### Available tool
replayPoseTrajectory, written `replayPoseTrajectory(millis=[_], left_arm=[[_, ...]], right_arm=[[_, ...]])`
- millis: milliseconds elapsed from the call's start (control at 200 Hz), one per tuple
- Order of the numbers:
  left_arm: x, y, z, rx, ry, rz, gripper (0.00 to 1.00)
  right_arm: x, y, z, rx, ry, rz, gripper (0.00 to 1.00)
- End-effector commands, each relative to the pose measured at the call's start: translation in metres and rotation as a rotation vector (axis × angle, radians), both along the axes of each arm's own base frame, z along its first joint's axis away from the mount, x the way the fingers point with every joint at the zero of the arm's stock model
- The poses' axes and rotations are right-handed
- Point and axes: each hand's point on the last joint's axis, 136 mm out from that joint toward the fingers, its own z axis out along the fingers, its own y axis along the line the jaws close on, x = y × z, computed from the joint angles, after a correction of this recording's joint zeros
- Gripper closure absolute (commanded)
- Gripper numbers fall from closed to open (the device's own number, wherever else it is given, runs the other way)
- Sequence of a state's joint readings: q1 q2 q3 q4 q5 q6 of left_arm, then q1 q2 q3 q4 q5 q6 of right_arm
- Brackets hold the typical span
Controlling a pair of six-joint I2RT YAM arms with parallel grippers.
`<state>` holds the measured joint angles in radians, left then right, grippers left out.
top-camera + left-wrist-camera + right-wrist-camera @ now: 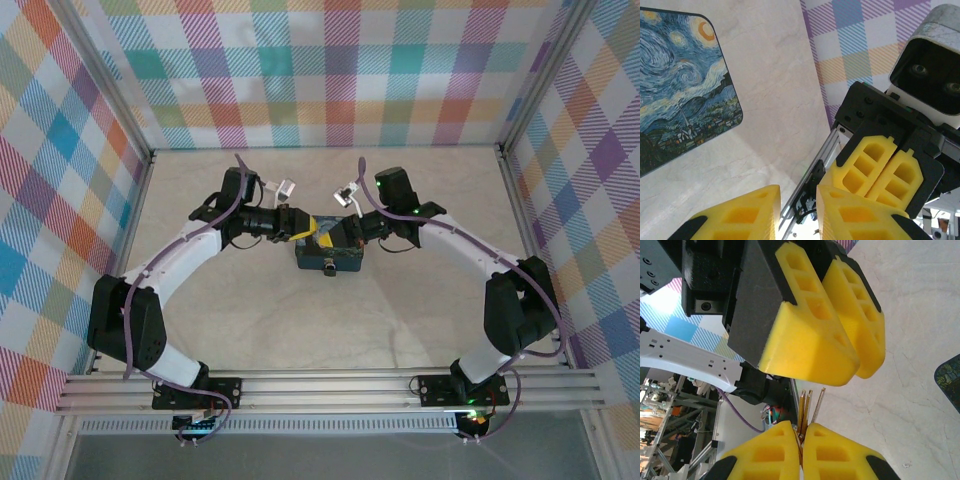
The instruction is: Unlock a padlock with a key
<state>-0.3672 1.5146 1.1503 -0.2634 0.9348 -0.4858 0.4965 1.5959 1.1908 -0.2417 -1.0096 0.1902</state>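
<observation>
Yellow-fingered, the right gripper was pressed together on the key, whose thin blades stuck out past the fingertips. Three blades could be counted in the right wrist view, fanned slightly and reaching toward the left gripper, which hung just beyond them without touching. The left gripper stood slightly spread, with a narrow gap between its fingers and nothing seen in it. From above, the two grippers met tip to tip over the far part of one blue tin lying on the pale table. One padlock, a small dark blob too small to show its shackle, lay at the tin's near edge, on the near side of both grippers and apart from the key. In the left wrist view the tin's painted lid lay well to the left of that gripper's fingers. Counted: two grippers, one tin, one padlock, one key bunch.
</observation>
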Motion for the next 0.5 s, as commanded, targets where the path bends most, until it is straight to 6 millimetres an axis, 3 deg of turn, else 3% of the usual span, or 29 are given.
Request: replayPoseTrajectory(millis=[0, 495], left_arm=[[-0.003, -0.006, 0.008, -0.044, -0.012, -0.018, 0.75], [-0.005, -0.006, 0.010, -0.070, -0.014, -0.020, 0.77]], right_arm=[[0.000, -0.001, 0.005, 0.037, -0.001, 0.015, 0.98], [0.010, -0.007, 0.004, 0.078, 0.043, 0.003, 0.99]])
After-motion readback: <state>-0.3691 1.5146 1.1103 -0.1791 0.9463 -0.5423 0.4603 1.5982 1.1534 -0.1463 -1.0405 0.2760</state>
